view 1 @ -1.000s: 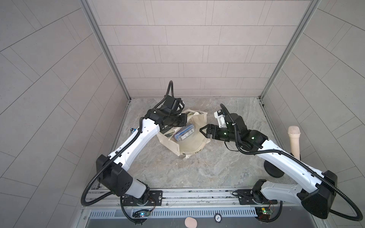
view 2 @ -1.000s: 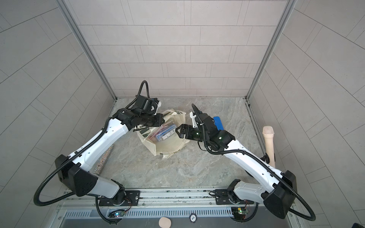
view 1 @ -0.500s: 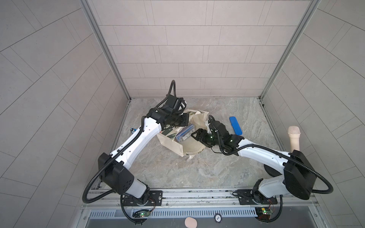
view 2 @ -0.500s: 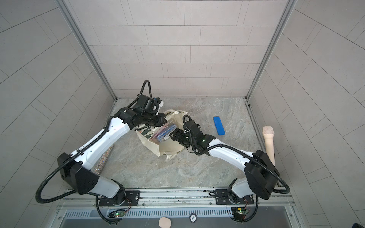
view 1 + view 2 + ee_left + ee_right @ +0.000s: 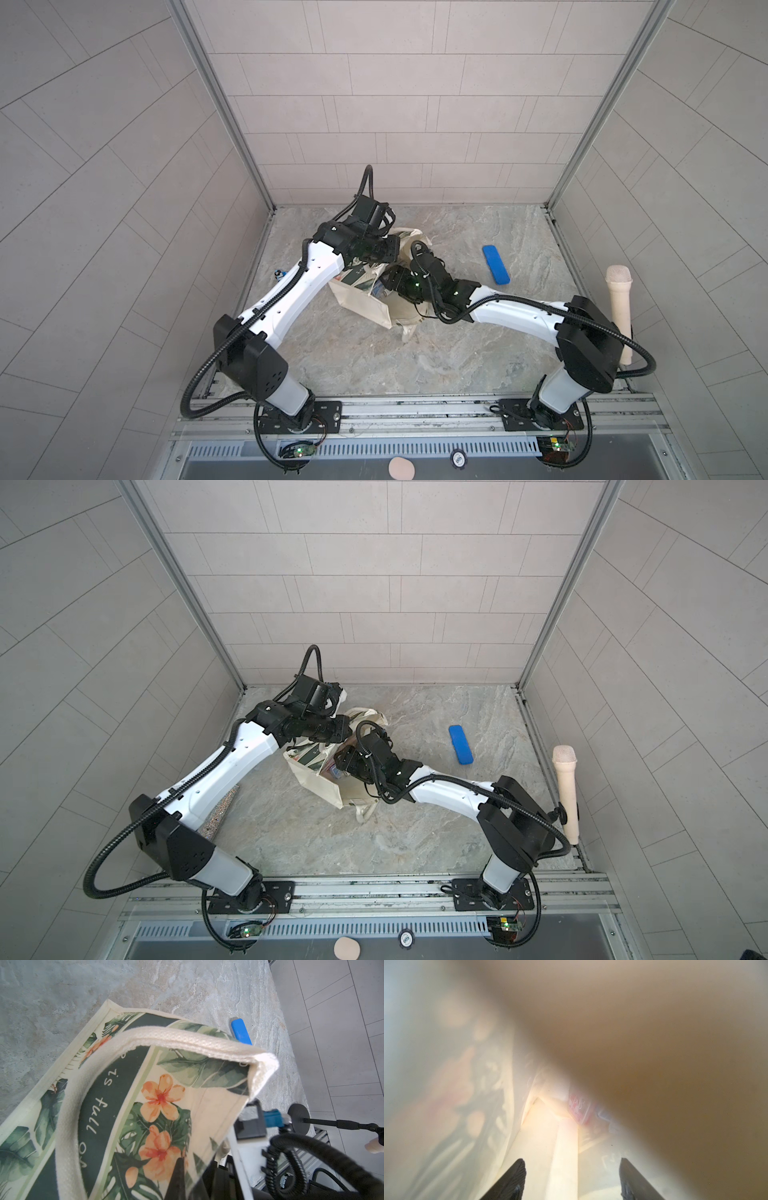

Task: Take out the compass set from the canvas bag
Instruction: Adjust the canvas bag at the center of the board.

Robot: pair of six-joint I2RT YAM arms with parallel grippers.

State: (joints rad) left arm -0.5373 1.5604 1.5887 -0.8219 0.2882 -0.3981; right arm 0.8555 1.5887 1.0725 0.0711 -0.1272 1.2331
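Inside the canvas bag (image 5: 361, 303) the right gripper (image 5: 571, 1160) gapes near a reddish packet (image 5: 579, 1109); left gripper (image 5: 179, 1169) clamps rim.

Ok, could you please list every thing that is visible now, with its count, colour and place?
cream-white canvas bag with green leaf print: 1, cream and green, table centre
flat blue oblong case: 1, blue, on the table to the right of the bag, apart from it
packets in the bag: count unclear, red and bluish, blurred
beige microphone-shaped prop on a black stand: 1, beige, table's right edge
grey speckled strip: 1, grey, table's left edge, beside the left arm
marbled grey table: 1, grey, under everything
left end effector: 1, black, shut on the bag's rim
right end effector: 1, black, open, inside the bag
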